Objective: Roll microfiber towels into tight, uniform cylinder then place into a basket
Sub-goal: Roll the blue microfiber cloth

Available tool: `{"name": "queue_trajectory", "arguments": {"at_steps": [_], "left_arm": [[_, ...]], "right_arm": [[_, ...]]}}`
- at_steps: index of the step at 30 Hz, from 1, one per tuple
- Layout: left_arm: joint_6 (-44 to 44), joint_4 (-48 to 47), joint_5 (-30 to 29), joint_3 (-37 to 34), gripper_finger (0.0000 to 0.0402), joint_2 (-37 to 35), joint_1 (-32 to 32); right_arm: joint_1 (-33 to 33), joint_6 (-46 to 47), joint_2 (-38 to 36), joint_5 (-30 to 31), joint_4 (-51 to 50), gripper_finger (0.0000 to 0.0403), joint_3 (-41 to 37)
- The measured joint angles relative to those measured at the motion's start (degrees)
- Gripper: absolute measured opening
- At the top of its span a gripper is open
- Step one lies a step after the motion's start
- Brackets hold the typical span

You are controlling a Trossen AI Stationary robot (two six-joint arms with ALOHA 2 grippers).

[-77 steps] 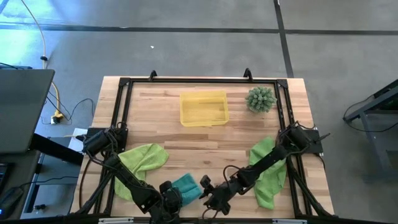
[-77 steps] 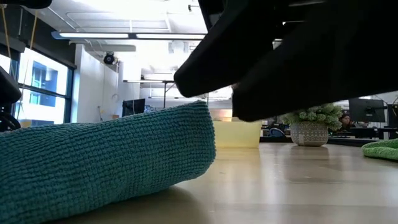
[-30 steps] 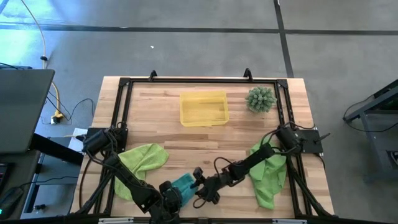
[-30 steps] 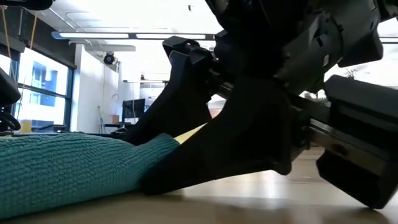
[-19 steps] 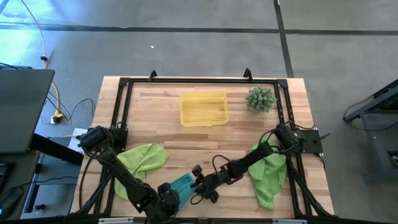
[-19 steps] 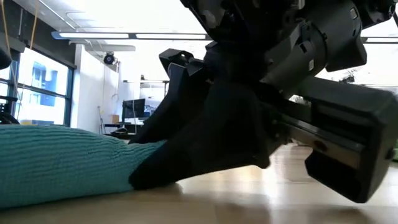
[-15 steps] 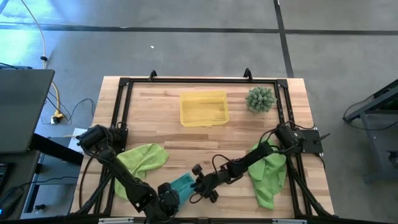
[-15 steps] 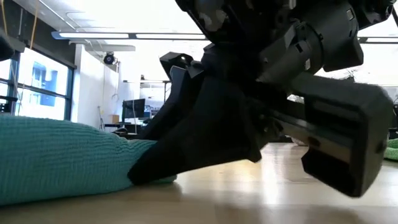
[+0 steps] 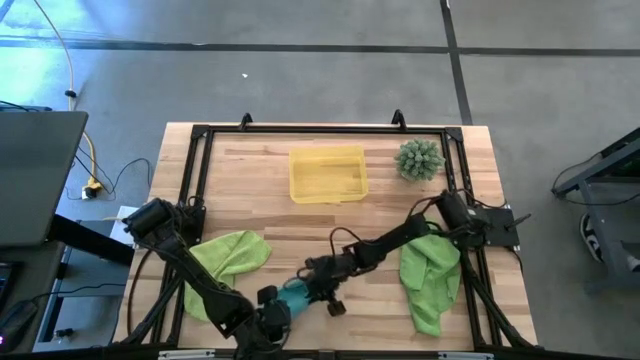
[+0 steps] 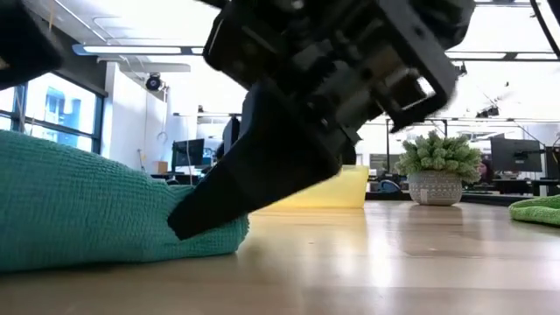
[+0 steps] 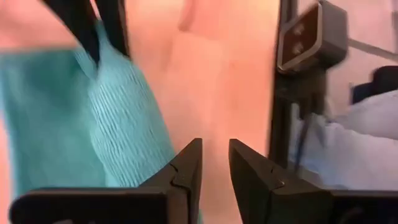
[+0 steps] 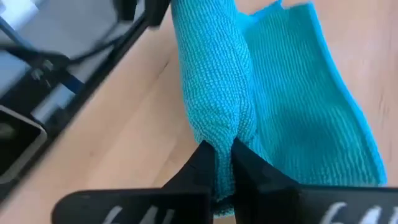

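Teal microfiber towel (image 9: 297, 293) is lying half-rolled near the front edge of your wooden desk (image 9: 380, 205), where your right gripper (image 12: 224, 163) is pinching a raised fold with its jaws clamped on the cloth, likely to keep the roll tight. Your left gripper (image 11: 214, 165) is sitting just beside the towel, jaws narrowly parted and gripping nothing. Two lime-green microfiber towels (image 9: 232, 255) are waiting unrolled at either side, and the translucent yellow plastic basket (image 9: 327, 174) is standing well apart.

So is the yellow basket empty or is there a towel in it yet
Empty. The high view shows the basket with nothing inside; the teal towel lies near the table's front edge.
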Motion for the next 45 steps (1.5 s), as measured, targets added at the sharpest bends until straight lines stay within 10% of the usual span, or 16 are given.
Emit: {"name": "queue_trajectory", "arguments": {"at_steps": [26, 39, 45], "left_arm": [[-9.12, -9.85, 6.44, -2.35, 0.0154, -0.04, 1.33], [-13.27, -3.48, 5.11, -5.90, 0.0154, -0.28, 0.39], [-13.27, -3.74, 5.19, -5.90, 0.0154, -0.22, 0.39]], "right_arm": [[-1.48, 8.40, 0.13, -4.19, 0.68, 0.0050, 0.06], [-2.56, -15.93, -8.60, -3.83, -11.07, 0.0093, -0.18], [3.21, -28.68, -10.45, 5.86, -13.12, 0.0094, -0.13]]}}
